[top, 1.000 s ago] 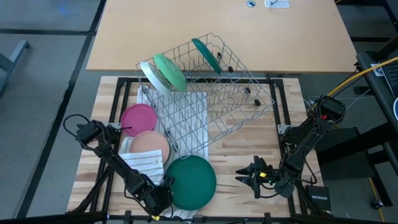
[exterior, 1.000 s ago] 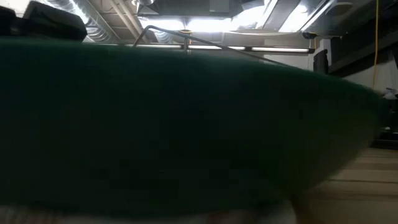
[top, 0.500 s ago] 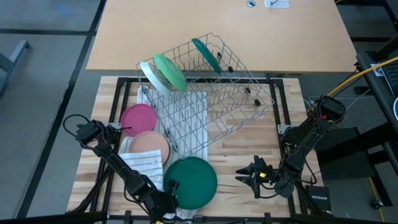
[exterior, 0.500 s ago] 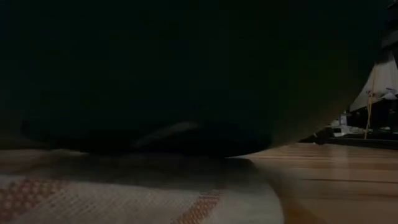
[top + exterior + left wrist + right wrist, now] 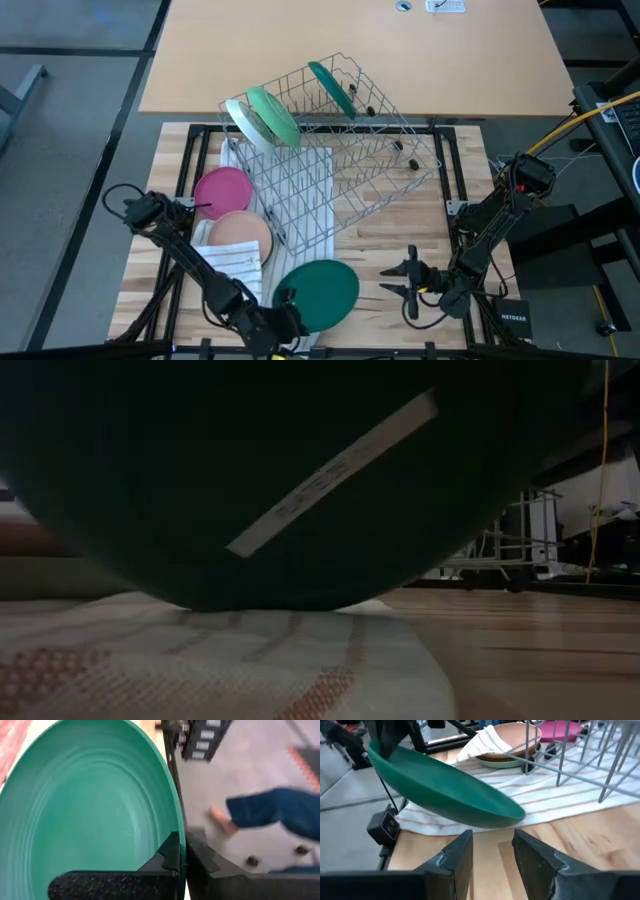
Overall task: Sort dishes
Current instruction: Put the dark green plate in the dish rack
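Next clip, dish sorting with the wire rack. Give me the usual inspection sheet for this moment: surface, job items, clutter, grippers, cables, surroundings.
Surface: wooden table, partly covered by a white striped cloth.
Job's things: dark green plate lifted and tilted above the cloth's edge; magenta plate flat on the cloth; peach-pink plate stacked on other dishes; light green plate and another dark green plate standing in the wire rack.
Clutter: nothing seen.
Grippers: left gripper clamped on the lifted plate's rim; right gripper open, hovering near the table's front edge, facing that plate.
Cables: yellow cable beside the right arm.
Surroundings: a person's blue trouser leg and foot beyond the table.
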Controlling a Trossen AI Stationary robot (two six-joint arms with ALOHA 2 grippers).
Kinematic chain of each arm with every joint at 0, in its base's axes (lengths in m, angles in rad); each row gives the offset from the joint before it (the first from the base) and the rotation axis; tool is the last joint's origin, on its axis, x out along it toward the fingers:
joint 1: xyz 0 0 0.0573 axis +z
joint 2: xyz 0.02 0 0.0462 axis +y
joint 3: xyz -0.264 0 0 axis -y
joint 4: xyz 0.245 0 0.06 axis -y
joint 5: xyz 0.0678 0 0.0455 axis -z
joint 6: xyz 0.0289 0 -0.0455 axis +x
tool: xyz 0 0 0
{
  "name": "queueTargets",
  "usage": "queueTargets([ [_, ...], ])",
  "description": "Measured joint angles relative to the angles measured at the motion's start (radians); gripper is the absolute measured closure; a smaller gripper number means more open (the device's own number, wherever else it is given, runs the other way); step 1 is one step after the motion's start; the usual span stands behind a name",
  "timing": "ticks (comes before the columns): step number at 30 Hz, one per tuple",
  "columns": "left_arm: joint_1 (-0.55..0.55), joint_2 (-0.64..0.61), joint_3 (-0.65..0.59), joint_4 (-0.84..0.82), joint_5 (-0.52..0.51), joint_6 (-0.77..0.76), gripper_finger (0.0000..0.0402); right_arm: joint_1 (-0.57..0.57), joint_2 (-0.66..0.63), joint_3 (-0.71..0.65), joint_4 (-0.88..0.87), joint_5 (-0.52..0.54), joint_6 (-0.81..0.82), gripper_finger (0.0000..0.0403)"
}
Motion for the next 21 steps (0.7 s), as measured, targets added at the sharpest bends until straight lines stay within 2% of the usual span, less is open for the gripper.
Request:
queueTargets([
  [13,0.058,0.000,0.005,0.208,-0.003,-0.116,0.0401,0.000,-0.007,0.000,-0.168,0.000,-0.081,0.0258],
  [21,0.090,0.000,0.005,0.277,-0.080,-0.217,0.0401,0.000,-0.134,0.000,-0.311,0.000,-0.196,0.0258],
])
